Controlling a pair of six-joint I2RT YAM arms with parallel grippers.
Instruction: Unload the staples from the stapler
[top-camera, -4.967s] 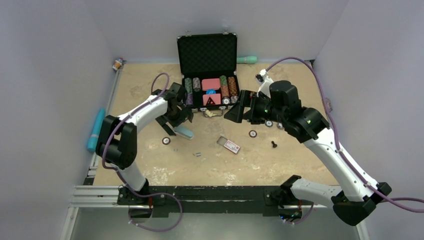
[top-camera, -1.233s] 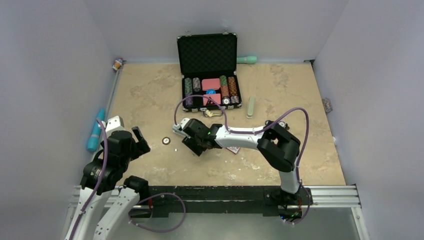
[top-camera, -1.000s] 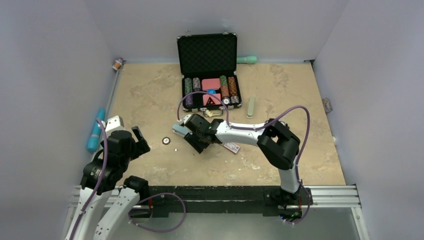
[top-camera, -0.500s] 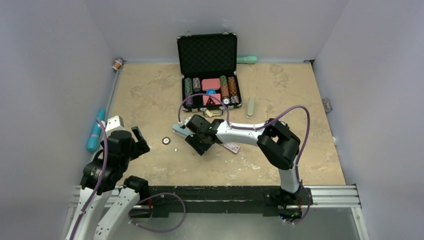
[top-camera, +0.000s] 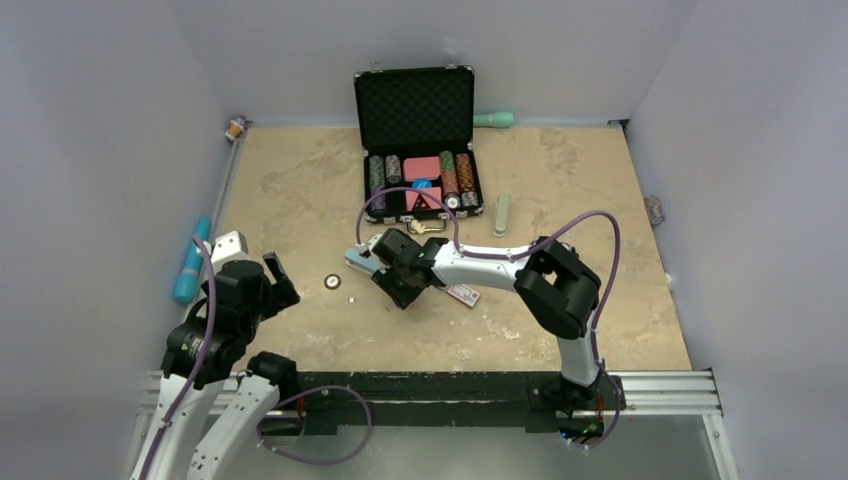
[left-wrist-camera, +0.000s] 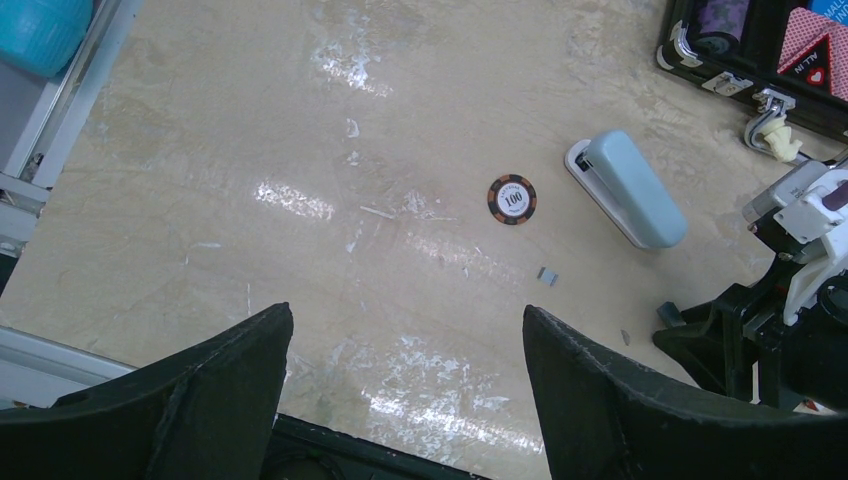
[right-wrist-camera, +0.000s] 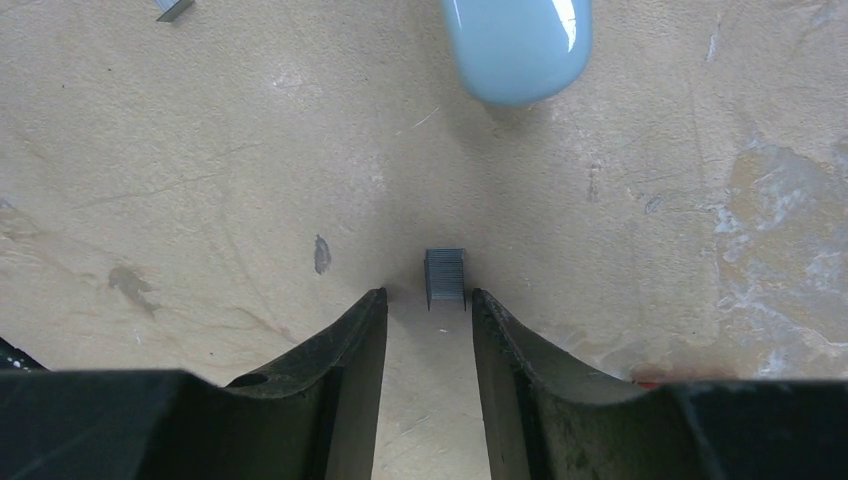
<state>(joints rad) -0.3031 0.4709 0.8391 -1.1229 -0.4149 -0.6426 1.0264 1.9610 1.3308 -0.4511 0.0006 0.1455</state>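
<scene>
The right gripper (right-wrist-camera: 428, 300) is low over the beige surface (right-wrist-camera: 200, 150), near its middle. Its jaws stand a little apart, with only a narrow gap between them, and they are not clamped on anything. A short grey strip of the staples (right-wrist-camera: 445, 278) lies flat on the surface exactly at the mouth of this gap, just in front of the two fingertips. It is closer to the fingertip on the right side of the wrist view, and I cannot tell whether that fingertip touches it. The light blue stapler (right-wrist-camera: 517, 40) lies closed on the surface a little beyond this strip, apart from it and from the jaws, with its rounded end toward them. A second strip (right-wrist-camera: 175, 8), also small and grey, lies separately on the surface at the top left edge of the right wrist view. In the left wrist view it is seen near a poker chip (left-wrist-camera: 512, 199) marked 100. The left gripper (left-wrist-camera: 405, 312) is at the near left side, raised above the surface and well apart from the stapler. Its jaws are wide apart with nothing between them.
</scene>
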